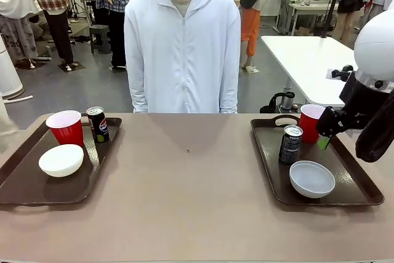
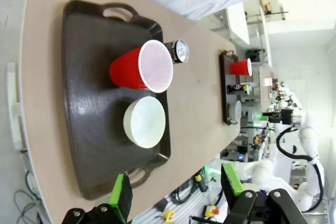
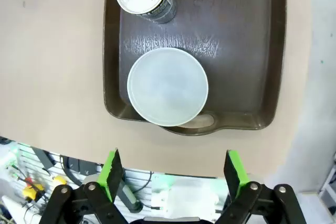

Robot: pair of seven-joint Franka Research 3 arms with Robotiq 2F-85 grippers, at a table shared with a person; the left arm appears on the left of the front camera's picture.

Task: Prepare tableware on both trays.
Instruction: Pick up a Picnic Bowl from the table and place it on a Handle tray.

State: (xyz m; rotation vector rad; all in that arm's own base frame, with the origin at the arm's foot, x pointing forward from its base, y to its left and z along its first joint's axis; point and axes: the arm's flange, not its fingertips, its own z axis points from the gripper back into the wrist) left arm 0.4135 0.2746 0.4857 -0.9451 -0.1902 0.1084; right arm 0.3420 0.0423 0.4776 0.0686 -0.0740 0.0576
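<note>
Both trays were set: the left tray (image 1: 24, 183) held a red cup (image 1: 66, 127), a white bowl (image 1: 61, 160) and a Pepsi can (image 1: 97, 124). The right tray (image 1: 360, 192) held cup (image 1: 309, 122) at 12 o'clock, "PEPSI" can (image 1: 290, 144) and bowl (image 1: 312, 178) at 6. The right gripper (image 1: 327, 129) hung high above the near end of its tray with jaws apart, empty. The left gripper (image 2: 176, 192) stood open, empty.

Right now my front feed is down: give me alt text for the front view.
Two dark brown trays sit on the table, the left tray and right tray, each holding a red cup, a dark can and a white bowl. The right gripper hovers open high above the near end of the right tray; a person stands opposite.
</note>
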